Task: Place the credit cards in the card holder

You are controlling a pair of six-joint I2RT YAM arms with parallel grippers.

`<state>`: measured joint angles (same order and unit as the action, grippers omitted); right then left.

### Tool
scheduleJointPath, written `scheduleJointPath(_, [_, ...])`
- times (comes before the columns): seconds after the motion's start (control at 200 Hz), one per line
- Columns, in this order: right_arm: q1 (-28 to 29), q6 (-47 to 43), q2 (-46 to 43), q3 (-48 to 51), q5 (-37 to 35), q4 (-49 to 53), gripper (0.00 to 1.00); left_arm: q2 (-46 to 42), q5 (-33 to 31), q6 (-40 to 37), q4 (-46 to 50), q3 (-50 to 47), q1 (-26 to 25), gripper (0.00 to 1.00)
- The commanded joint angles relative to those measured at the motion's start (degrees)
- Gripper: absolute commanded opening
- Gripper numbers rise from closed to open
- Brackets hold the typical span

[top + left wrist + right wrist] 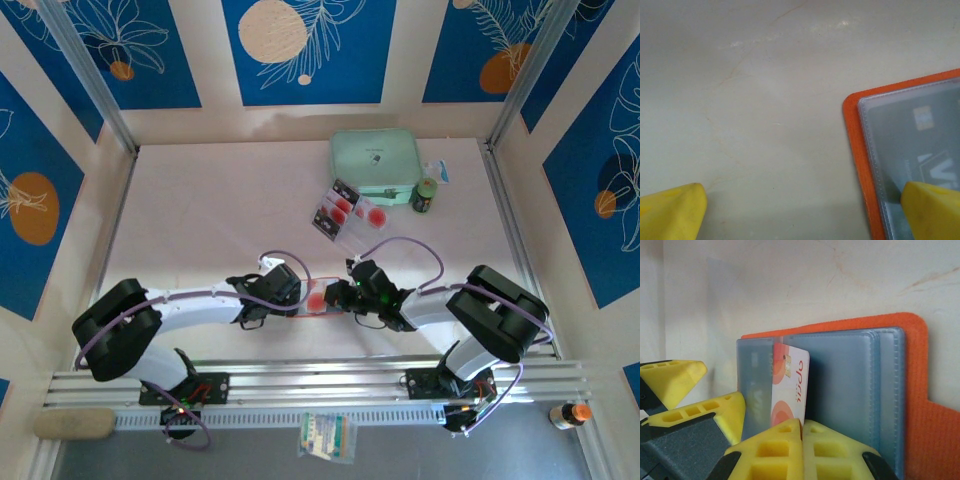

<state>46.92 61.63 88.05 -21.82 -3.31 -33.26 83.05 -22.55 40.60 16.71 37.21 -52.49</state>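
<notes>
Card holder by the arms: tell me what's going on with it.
The right gripper is shut on one card and holds it at a clear sleeve of the open holder, seemingly partly tucked in. The left gripper is open, with one fingertip over the holder's edge. More cards lie in the tray farther back.

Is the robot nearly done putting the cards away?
Not yet. One card already looks tucked in a card holder sleeve. The right gripper pinches a second card, partly in a sleeve; the open left gripper sits at the holder's edge. More cards wait in the clear tray.
</notes>
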Motion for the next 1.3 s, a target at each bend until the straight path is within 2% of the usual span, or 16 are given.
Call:
scheduleJointPath(0.0, [0.6,0.2,2.3,-0.5,1.3,3.6,0.00,0.0,-0.2,0.4,1.4,-1.3,0.4,1.00])
scheduleJointPath(0.585, [0.4,-0.9,6.9,-4.8,6.5,6.5,0.00,-0.7,-0.5,0.5,2.1,-0.8,0.5,1.00])
scheduleJointPath(0.715, [-1.4,-5.5,4.4,-8.5,9.9,15.1,0.25,-3.5,-1.8,0.6,4.0,0.3,0.8,1.00])
scheduleJointPath(0.785, [-2.2,-9.1,1.9,-11.4,10.0,22.6,0.32,-5.2,-2.3,1.0,5.2,0.7,1.4,1.00])
scheduleJointPath(0.85, [-2.7,-12.1,-0.2,-13.7,9.6,28.4,0.33,-6.4,-2.3,1.6,5.7,0.5,2.3,1.00])
scheduleJointPath(1.065, [-3.1,-17.6,-1.5,-19.0,7.8,37.4,0.29,-7.0,-1.6,2.2,6.8,-0.7,4.6,1.00])
scheduleJointPath(1.295, [-3.0,-19.9,3.5,-23.1,9.4,38.4,0.13,-4.7,-1.3,3.0,8.6,-1.2,5.4,1.00])
